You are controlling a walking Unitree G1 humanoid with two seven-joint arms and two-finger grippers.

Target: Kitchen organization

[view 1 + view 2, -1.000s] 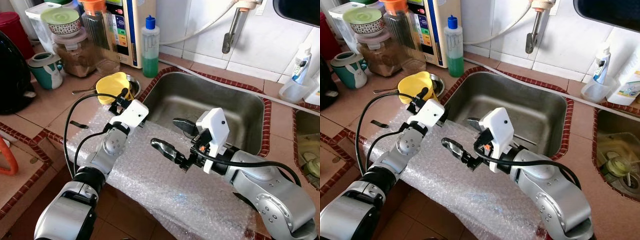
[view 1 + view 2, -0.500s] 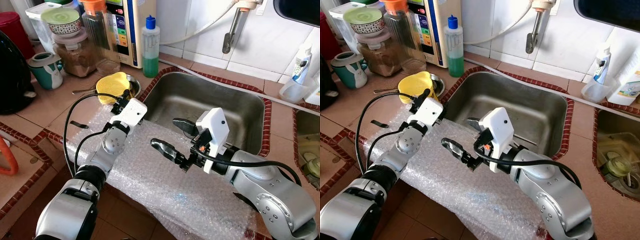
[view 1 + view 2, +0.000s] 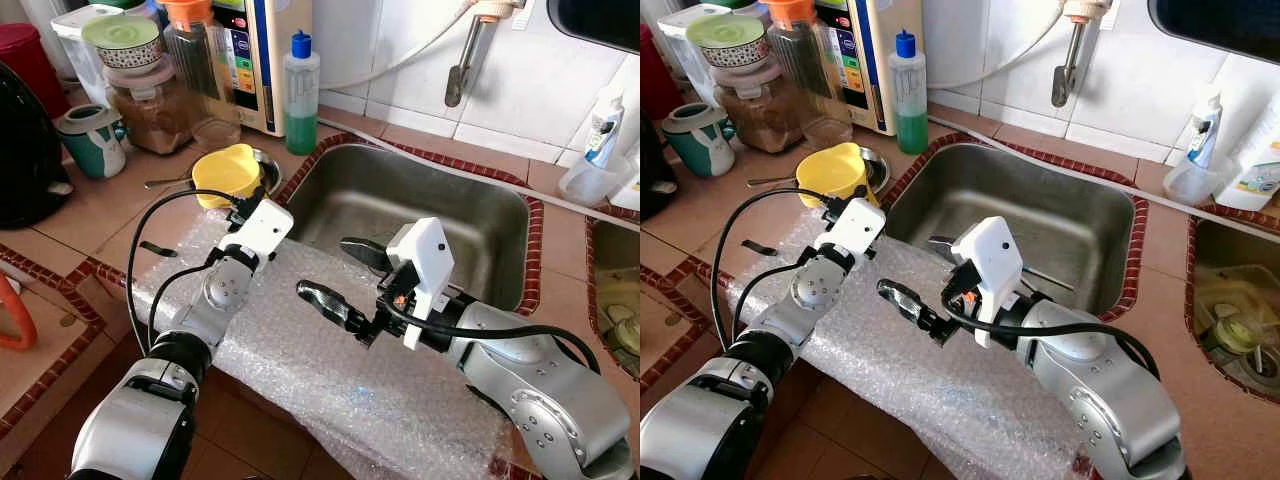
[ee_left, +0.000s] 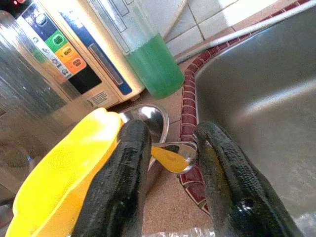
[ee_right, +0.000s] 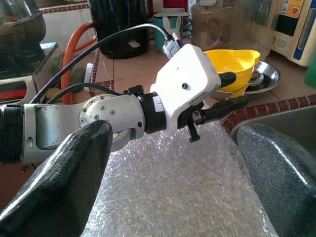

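Landmark: sink [image 3: 430, 205].

- Yellow bowl [image 3: 226, 172] — one, on the surface just left of the sink, beside one steel bowl [image 4: 148, 116]. Judged light, stiff, smooth plastic; best taken by the rim.
- Spoon [image 4: 174, 154] — one, at the steel bowl's edge.
- Left claw [image 4: 168, 163] — open, fingers straddling the spoon, beside the bowls.
- Right claw [image 3: 345, 275] — open, empty, over bubble wrap [image 3: 330, 370] before the sink.
- Green bottle [image 3: 300, 95] — one, behind the sink's left corner.

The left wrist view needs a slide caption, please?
Open left gripper reaching toward the yellow bowl beside the sink.
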